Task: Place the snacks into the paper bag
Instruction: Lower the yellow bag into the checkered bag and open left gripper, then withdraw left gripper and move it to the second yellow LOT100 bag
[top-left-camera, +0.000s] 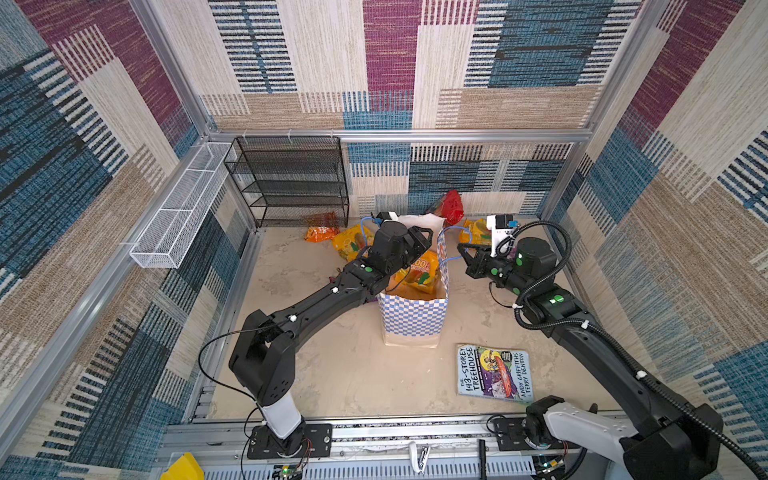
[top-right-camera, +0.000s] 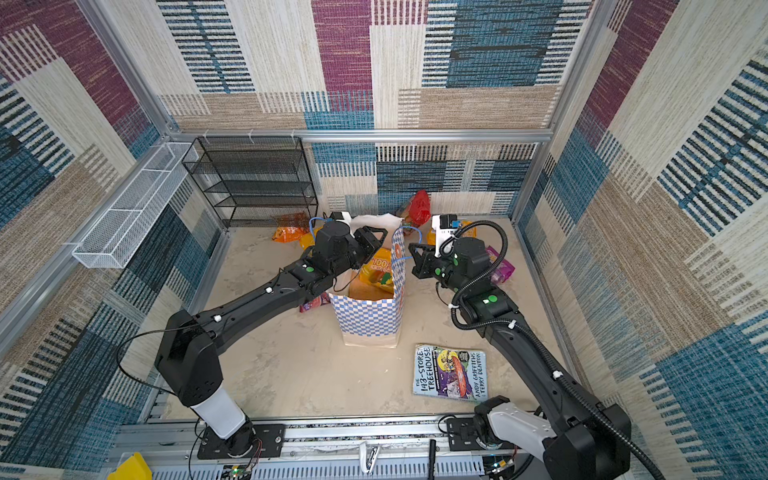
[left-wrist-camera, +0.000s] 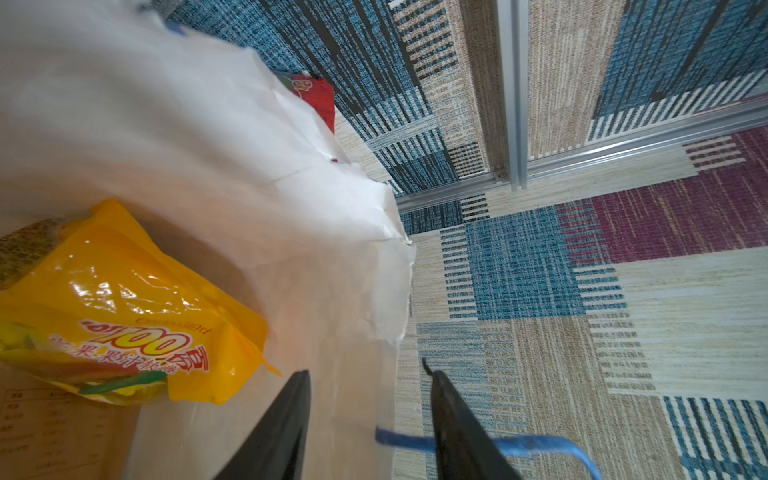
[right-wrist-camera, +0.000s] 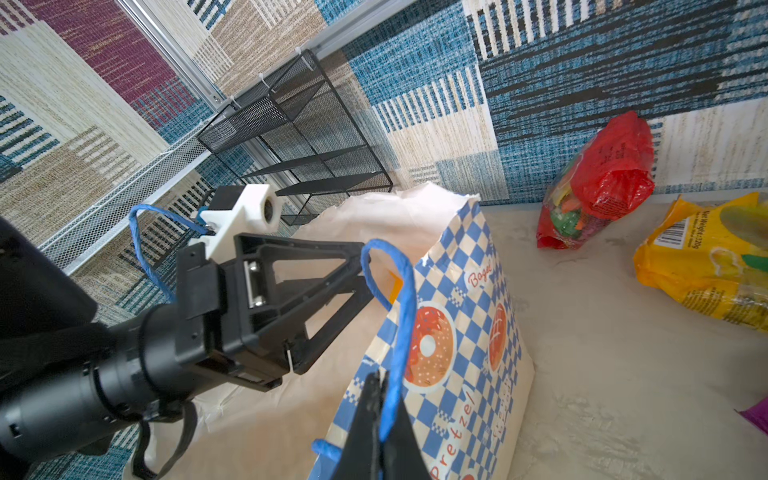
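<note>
Yellow packet (left-wrist-camera: 124, 307) lies inside the bag (top-left-camera: 415, 320); left hand (left-wrist-camera: 368, 372) apart above it, right hand (right-wrist-camera: 380, 386) clamped on the handle (right-wrist-camera: 405, 316). A pull there could tip the bag.

The bag (top-left-camera: 415, 316) was matt paper, creased and white inside, with twisted blue cord handles (right-wrist-camera: 401, 353). The yellow packet (left-wrist-camera: 124, 291) was glossy, crinkled plastic, and the red packet (right-wrist-camera: 611, 166) shone too. The shelf (top-left-camera: 291, 183) was black metal mesh. The floor (top-left-camera: 340, 374) looked smooth, with a slight sheen.
</note>
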